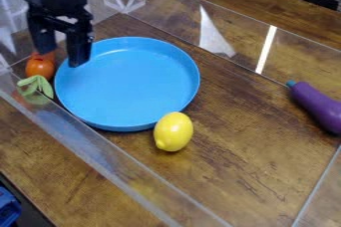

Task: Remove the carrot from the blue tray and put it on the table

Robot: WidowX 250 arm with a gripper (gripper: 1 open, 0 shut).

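The claw (pixel 62 50) points straight down with its two dark fingers spread apart, gripping nothing. It stands at the left edge of the blue tray (pixel 134 87), directly above the carrot (pixel 40 67). The carrot lies just beside the tray's left rim, its green leafy top (pixel 34 90) toward the near table edge. A lemon (pixel 173 131) touches the tray's near rim. An eggplant (pixel 320 105) lies well apart on the table (pixel 253 161).

I see a glossy blue plastic tray (pixel 128 84) at 9 o'clock, on the wood-grain table (pixel 240 151) with clear acrylic panels (pixel 120 171).
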